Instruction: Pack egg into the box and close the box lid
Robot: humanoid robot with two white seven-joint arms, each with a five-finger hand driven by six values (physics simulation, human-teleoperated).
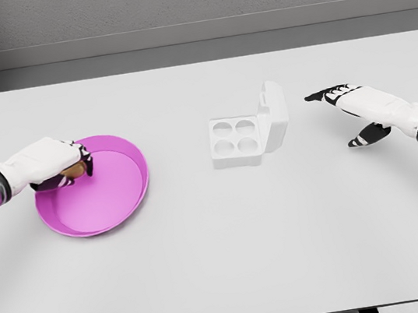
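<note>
A pink plate [124,193] lies on the left of the white table. My left hand [73,167] reaches over the plate's left rim with its fingers curled around a brown egg [73,170], which shows only partly between them. A white egg box [237,141] with four empty cups sits at the centre, and its lid [273,114] stands upright on the right side. To the right of the box hovers my right hand [347,108], fingers stretched out flat and holding nothing.
The table [225,264] stretches wide in front and behind the box. A grey wall runs along its far edge.
</note>
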